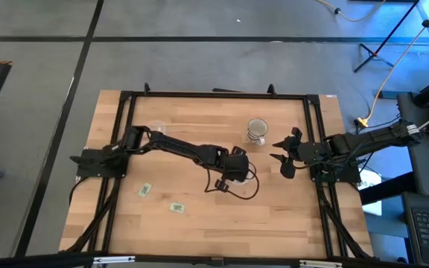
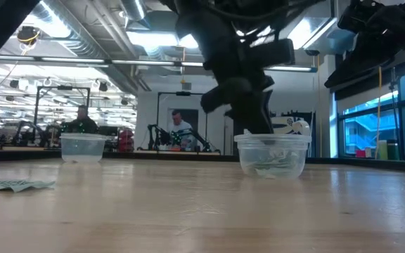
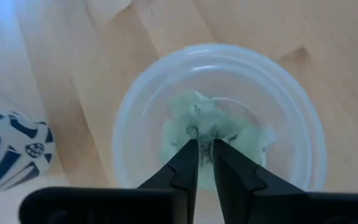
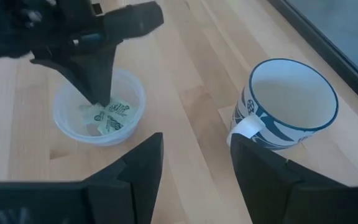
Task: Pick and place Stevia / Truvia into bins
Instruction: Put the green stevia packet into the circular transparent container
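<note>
My left gripper [image 1: 233, 170] reaches down into a clear plastic bin [image 2: 271, 158] near the table's middle, which holds several pale green Stevia sachets [image 4: 112, 116]. Its fingers [image 3: 188, 158] stand almost together, tips among the sachets. From above the gripper hides this bin. A second clear bin [image 1: 157, 131] stands at the far left and looks empty in the low view [image 2: 83, 147]. Two loose sachets [image 1: 145, 190] [image 1: 176, 207] lie flat on the near left of the table. My right gripper [image 1: 283, 156] hovers open at the right, near the mug. My left gripper comes from above, pointing down into the bin, and is opening, with no sachet between its fingertips. The sachets lie in the bin's bottom.
A white mug with dark blue markings [image 1: 257, 132] stands just beyond the filled bin, between the two grippers; it also shows as the mug [image 4: 291, 102] in the right wrist view. A black cable [image 1: 237, 190] loops above the table from the left gripper. Bare wood lies along the near edge.
</note>
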Available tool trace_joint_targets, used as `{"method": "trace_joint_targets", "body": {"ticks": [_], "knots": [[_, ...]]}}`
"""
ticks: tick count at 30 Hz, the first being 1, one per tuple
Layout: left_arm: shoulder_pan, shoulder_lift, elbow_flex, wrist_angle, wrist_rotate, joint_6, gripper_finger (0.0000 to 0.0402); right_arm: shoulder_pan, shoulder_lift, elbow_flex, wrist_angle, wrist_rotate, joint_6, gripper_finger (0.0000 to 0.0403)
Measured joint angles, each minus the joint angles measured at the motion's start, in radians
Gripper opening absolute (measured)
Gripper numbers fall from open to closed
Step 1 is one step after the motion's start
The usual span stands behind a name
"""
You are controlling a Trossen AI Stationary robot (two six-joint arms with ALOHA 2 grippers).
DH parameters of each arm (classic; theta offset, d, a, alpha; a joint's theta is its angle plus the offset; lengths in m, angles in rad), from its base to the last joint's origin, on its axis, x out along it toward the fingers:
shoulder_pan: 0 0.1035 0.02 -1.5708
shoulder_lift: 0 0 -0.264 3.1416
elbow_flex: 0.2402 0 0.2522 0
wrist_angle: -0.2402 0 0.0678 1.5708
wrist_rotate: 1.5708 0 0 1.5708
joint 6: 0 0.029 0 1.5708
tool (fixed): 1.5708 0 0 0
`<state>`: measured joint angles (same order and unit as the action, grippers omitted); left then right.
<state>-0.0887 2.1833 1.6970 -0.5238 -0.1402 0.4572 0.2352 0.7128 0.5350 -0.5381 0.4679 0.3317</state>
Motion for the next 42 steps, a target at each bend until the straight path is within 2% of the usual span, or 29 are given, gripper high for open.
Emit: {"method": "trace_joint_targets", "body": {"ticks": [7,13,15,17,20,22,24,26,31,33,37,42], "knots": [[0.0,-0.01,0.0,-0.002,-0.006,0.0,0.0074,0.0,0.0,0.0,0.0,0.0,0.0,0.0192],[-0.021,-0.08,0.0,-0.152,-0.158,0.045,0.0088,0.0,0.0,0.0,-0.009,0.0,0.002,0.0192],[-0.034,-0.126,0.0,-0.218,-0.169,0.04,0.0092,0.0,0.001,0.0,-0.015,0.0,0.006,0.0192],[-0.051,-0.171,0.001,-0.301,-0.137,0.004,0.0097,0.0,0.0,0.0,-0.017,0.0,0.005,0.0192],[-0.076,-0.224,-0.013,-0.401,-0.029,-0.087,0.0108,0.0,0.0,0.0,-0.018,0.0,0.003,0.0192],[-0.092,-0.248,-0.038,-0.416,0.065,-0.155,0.0118,0.0,0.0,0.0,-0.022,0.0,0.0,0.0192],[-0.117,-0.26,-0.066,-0.431,0.117,-0.215,0.013,0.0,0.0,0.0,-0.022,0.0,0.0,0.0192],[-0.147,-0.258,-0.082,-0.437,0.123,-0.256,0.0142,0.0,0.0,0.0,-0.022,0.0,-0.003,0.0192],[-0.216,-0.258,-0.144,-0.519,0.057,-0.401,0.0177,0.0,0.0,0.0,-0.022,0.002,-0.003,0.0192],[-0.232,-0.258,-0.166,-0.539,0.085,-0.492,0.0186,0.0,0.0,0.0,-0.022,0.002,0.002,0.0192],[-0.294,-0.257,-0.226,-0.499,0.132,-0.588,0.0188,0.0,0.0,0.0,-0.021,0.002,0.004,0.0192],[-0.365,-0.257,-0.285,-0.428,0.123,-0.677,0.0183,0.0,0.0,0.0,-0.002,0.002,0.004,0.0192]]}}
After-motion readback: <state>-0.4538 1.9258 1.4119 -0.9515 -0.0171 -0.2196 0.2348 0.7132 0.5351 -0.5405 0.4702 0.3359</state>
